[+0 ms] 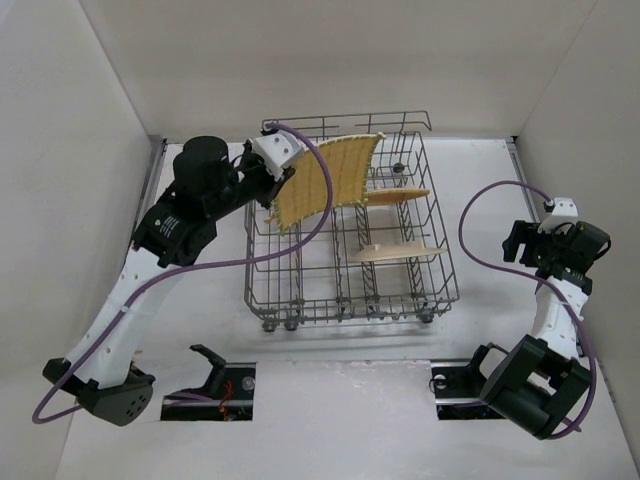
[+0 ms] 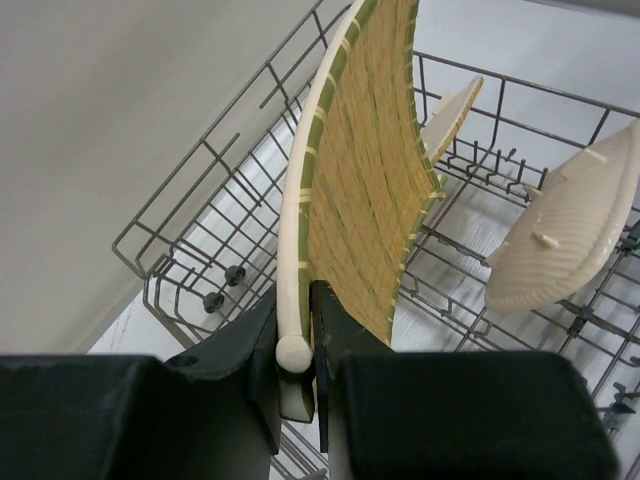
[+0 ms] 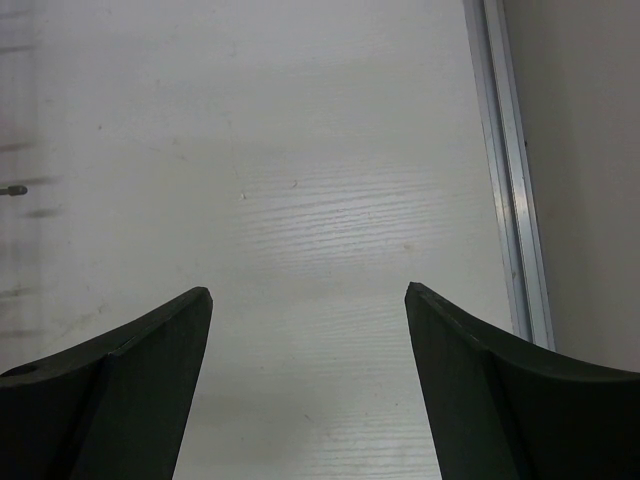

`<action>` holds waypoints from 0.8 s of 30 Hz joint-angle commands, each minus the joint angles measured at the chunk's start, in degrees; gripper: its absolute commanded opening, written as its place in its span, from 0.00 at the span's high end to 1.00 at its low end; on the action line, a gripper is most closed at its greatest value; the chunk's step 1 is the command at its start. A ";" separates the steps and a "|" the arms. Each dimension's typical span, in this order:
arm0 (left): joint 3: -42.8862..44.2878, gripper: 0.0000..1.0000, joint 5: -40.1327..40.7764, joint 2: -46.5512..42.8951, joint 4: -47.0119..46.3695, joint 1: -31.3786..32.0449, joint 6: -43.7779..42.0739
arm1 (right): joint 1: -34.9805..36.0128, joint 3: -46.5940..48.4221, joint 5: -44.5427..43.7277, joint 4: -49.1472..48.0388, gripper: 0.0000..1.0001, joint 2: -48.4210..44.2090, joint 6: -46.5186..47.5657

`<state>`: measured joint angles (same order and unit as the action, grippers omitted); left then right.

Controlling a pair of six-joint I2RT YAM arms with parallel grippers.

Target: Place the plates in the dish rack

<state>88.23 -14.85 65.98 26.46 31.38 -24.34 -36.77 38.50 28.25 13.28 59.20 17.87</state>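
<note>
Standing mid-way across the white bench [image 1: 490, 190], the grey wire dish rack [image 1: 285, 285] carries two plates on edge among the tines of its right half: an orange plate [image 1: 400, 196] farther back and a pale plate [image 1: 395, 252] nearer; no fourth plate shows in any view. A yellow plate [image 1: 322, 180] with woven ribbing hangs tilted over the far-left part of the rack; the left end effector [image 1: 272, 188] is clenched on its cream rim, one finger on each face, as the left wrist view makes plain; whether its lower edge touches the wires cannot be told. The right end effector [image 1: 523, 240] hovers well to the right over bare bench, jaws spread wide and holding nothing.

The step in hand looks to be seating this third plate; the next move probably calls for turning it more upright, lining its edge with a free gap between tines on the left, lowering until the wires bear it, then letting go; a skewed entry could wedge it or let it topple.
</note>
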 commanded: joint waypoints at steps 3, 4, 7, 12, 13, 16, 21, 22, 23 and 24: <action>-1.47 0.95 1.23 -4.36 -6.77 2.50 -7.11 | -0.01 0.52 -0.56 -2.20 0.16 -0.67 0.50; -2.00 0.95 1.32 -4.71 -6.77 2.94 -8.43 | -0.01 0.52 -0.74 -2.20 0.16 -0.58 0.50; -3.41 0.94 1.67 -5.42 -6.77 4.34 -11.34 | -0.01 0.61 -0.83 -2.12 0.16 -0.49 0.50; -4.73 0.94 1.41 -5.68 -6.77 4.88 -12.66 | -0.01 0.70 -0.83 -2.03 0.16 -0.23 0.50; -4.99 0.94 1.23 -5.68 -6.86 4.79 -12.84 | -0.01 0.79 -0.83 -2.03 0.16 -0.14 0.50; -5.96 0.94 0.53 -5.77 -7.21 4.61 -13.19 | -0.01 0.87 -1.00 -2.03 0.16 -0.05 0.50; -8.50 0.94 -1.93 -6.12 -8.00 3.56 -13.10 | -0.01 0.96 -1.18 -1.94 0.16 0.21 0.33; -8.94 0.94 -2.46 -6.12 -8.26 3.30 -12.93 | -0.01 1.05 -1.18 -1.94 0.16 0.30 0.33; -9.64 0.94 -3.33 -6.21 -8.61 2.69 -12.84 | -0.01 1.05 -1.35 -1.94 0.16 0.39 0.33; -10.17 0.94 -4.04 -6.21 -8.88 2.42 -12.84 | -0.01 1.14 -1.44 -1.85 0.16 0.48 0.24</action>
<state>78.46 -15.53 62.37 25.54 34.81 -36.45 -36.77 38.50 27.24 13.28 59.40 18.04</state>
